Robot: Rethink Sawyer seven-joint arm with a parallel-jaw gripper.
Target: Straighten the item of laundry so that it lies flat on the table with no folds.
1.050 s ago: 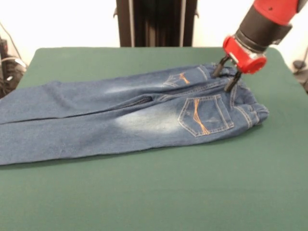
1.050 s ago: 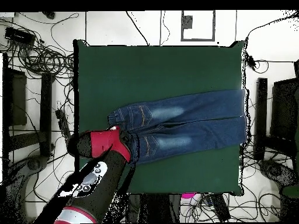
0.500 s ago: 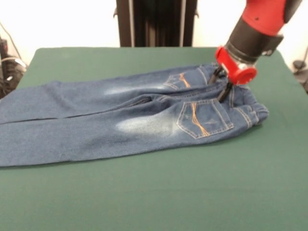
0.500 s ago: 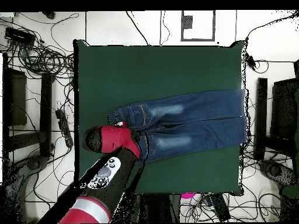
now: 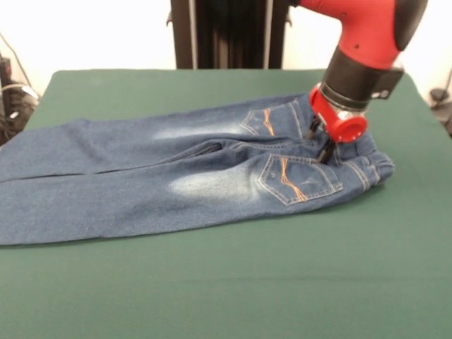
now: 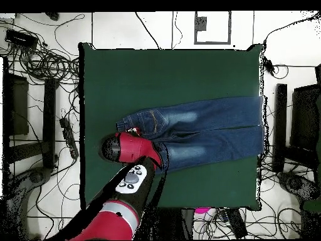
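The item of laundry point(image 5: 176, 173), a small pair of blue jeans with whitish patches and orange pocket stitching, lies across the table point(image 5: 226, 282). Its legs run to the left edge of the front view. Its waistband point(image 5: 371, 168) is bunched at the right. My gripper point(image 5: 320, 139) points down onto the seat of the jeans just inside the waistband. Its two dark fingers point(image 5: 327, 150) stand apart and press into the denim. In the overhead view the red wrist point(image 6: 135, 145) covers the waist end of the jeans point(image 6: 207, 130), and the fingertips are hidden there.
The legs' ends reach the table's edge point(image 6: 261, 125) in the overhead view. Cables point(image 6: 44, 59) and dark stands point(image 6: 279, 119) surround the table on the floor. Green cloth point(image 6: 169, 75) lies bare on both sides of the jeans.
My gripper has come down and moved inward from the waistband's edge onto the seat of the jeans. The denim near the pockets has shifted slightly toward the legs.
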